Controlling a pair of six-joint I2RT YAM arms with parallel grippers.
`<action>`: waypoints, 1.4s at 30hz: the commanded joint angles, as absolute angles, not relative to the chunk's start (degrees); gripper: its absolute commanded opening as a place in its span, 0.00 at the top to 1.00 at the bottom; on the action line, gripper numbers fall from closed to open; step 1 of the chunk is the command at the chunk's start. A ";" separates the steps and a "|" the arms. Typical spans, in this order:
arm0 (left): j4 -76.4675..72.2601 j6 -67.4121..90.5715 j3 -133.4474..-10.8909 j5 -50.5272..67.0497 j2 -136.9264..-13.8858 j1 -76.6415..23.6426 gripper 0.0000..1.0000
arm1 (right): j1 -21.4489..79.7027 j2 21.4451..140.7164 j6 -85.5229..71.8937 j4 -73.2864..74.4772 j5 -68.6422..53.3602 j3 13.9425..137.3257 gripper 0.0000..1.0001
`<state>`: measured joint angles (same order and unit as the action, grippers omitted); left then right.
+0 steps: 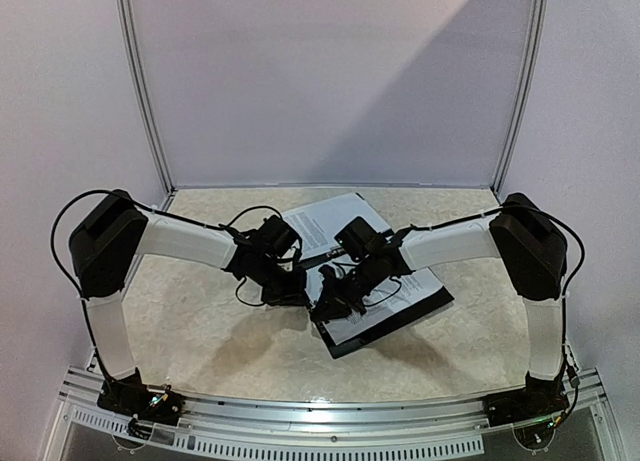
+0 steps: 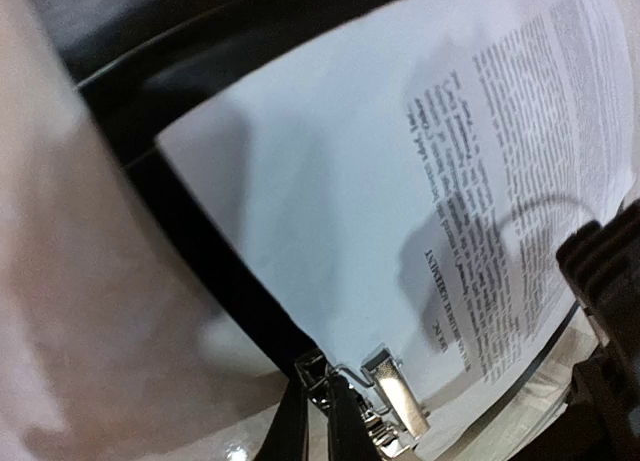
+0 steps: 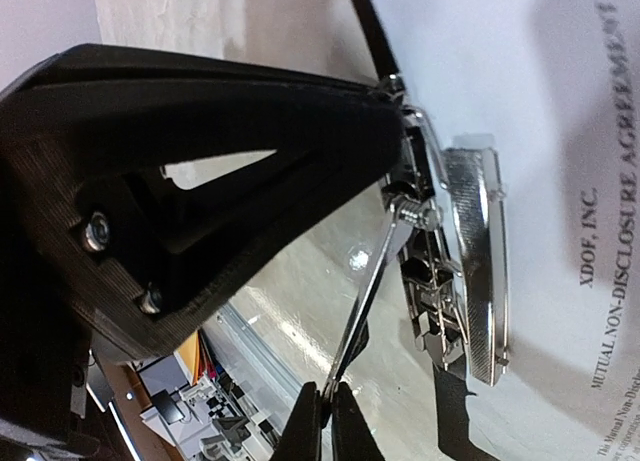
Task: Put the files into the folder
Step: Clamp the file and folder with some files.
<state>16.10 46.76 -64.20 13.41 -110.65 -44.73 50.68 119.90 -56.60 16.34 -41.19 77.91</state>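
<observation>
- Here, the files (image 2: 330, 231) lie face up inside the open folder (image 1: 342, 345), which sits flat on the table (image 1: 200, 321) right of centre, under both wrists.
- Another printed sheet (image 1: 330, 219) shows further back. I cannot tell whether it rests on the folder or on the table.
- The metal clip (image 3: 475, 251) stands at the sheet's edge, over the folder's black border.
- The right gripper (image 3: 322, 421) is opening slightly at the clip's thin wire lever (image 3: 375, 271).
- The left gripper (image 2: 318, 426) has its jaws drawn almost together at the clip's other end. I cannot tell whether anything is caught between them.
- Likely risk: the wire lever is thin and smooth, so it could slide out of the jaws, and the clip would snap down before the paper is seated.
- Pulling on the lever could also drag the light folder across the table and skew the sheet.
- The two grippers work very close together, so a knock between them is possible.
- The sheet's heading lies next to the clip, so its top points toward the grippers. From above, its long axis runs from there out to the right and slightly away from the arm bases, matching the folder's tilt.
</observation>
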 commanded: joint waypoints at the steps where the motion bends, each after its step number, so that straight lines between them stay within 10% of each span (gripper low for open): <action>1: 22.98 43.61 -67.12 7.87 -115.96 -46.20 1.00 | 50.85 118.41 -53.75 19.97 -39.12 76.82 0.95; 42: 23.58 41.92 -66.53 4.37 -121.02 -46.43 1.00 | 52.91 123.13 -41.36 33.66 -22.59 70.69 0.99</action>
<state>16.60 44.05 -69.41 11.35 -114.72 -46.24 52.60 118.26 -42.70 22.81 -29.32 74.32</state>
